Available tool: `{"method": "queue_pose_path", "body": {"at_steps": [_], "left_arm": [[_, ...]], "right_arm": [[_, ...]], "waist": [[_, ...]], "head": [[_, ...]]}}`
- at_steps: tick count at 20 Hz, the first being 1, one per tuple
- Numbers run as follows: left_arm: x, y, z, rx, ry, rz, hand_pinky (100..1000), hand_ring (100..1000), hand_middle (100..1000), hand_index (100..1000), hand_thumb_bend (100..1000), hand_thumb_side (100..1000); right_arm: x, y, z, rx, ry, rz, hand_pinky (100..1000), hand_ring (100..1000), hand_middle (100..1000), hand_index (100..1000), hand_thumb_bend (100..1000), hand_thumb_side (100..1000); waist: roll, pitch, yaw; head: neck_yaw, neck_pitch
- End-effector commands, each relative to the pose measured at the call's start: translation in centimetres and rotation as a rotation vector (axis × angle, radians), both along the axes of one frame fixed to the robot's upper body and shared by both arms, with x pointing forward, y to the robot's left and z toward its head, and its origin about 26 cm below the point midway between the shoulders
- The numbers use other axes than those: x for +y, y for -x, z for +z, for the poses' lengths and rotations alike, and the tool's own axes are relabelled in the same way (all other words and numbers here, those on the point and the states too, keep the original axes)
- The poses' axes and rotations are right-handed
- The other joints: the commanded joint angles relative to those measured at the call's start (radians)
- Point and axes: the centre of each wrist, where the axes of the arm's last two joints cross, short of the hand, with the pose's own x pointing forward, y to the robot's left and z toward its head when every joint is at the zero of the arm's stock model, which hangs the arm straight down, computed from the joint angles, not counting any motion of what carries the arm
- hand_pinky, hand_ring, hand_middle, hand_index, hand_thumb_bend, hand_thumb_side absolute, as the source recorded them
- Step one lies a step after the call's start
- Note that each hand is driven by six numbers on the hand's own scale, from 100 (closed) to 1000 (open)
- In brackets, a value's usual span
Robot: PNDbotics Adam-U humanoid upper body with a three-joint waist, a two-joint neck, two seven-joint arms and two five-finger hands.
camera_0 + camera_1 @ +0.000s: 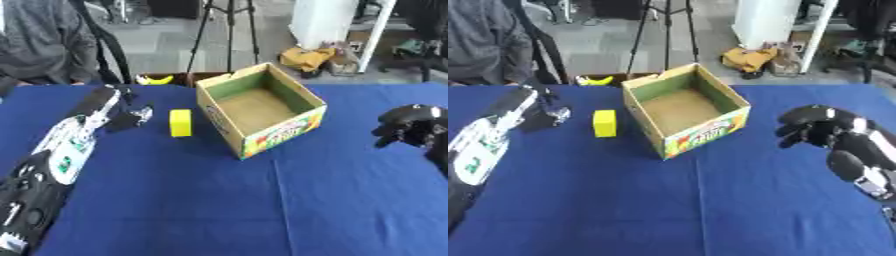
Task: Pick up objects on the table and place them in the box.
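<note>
Blue table (262,210), yellow block (180,122) just beside left hand (131,117), open box (260,107) adjacent

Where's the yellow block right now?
The yellow block lies on the blue table, left of centre in the left eye view, just left of the open cardboard box and right of the left hand, which is not touching it.

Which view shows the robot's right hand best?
The right eye view: the right hand shows whole, fingers open, holding nothing, right of the box. The left eye view catches it only near the picture's right edge.
</note>
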Motion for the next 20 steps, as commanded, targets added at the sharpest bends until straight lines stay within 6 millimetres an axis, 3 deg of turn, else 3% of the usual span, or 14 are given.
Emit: {"method": "queue_pose_path", "body": {"at_steps": [1, 9, 20], "left_arm": [[-0.7, -0.8, 0.7, -0.036, -0.032, -0.001, 661, 608, 614, 792, 379, 660], [-2.3, -1.4, 0.6, -0.075, -0.115, 0.023, 680, 626, 639, 815, 547, 529], [-1.5, -1.5, 1.9, -0.142, -0.189, 0.088, 724, 706, 733, 848, 567, 468]], "right_arm": [[0.2, 0.0, 0.9, -0.030, 0.017, 0.016, 653, 728, 735, 761, 566, 607], [0.5, -0.1, 1.2, -0.040, 0.031, 0.033, 653, 728, 736, 761, 567, 609], [0.6, -0.2, 1.5, -0.049, 0.048, 0.039, 652, 728, 736, 760, 567, 612]], "waist": [[0.002, -0.015, -0.006], [0.010, -0.001, -0.039], [0.024, 0.014, -0.064]], "head": [[0.009, -0.005], [0.028, -0.014], [0.036, -0.027]]}}
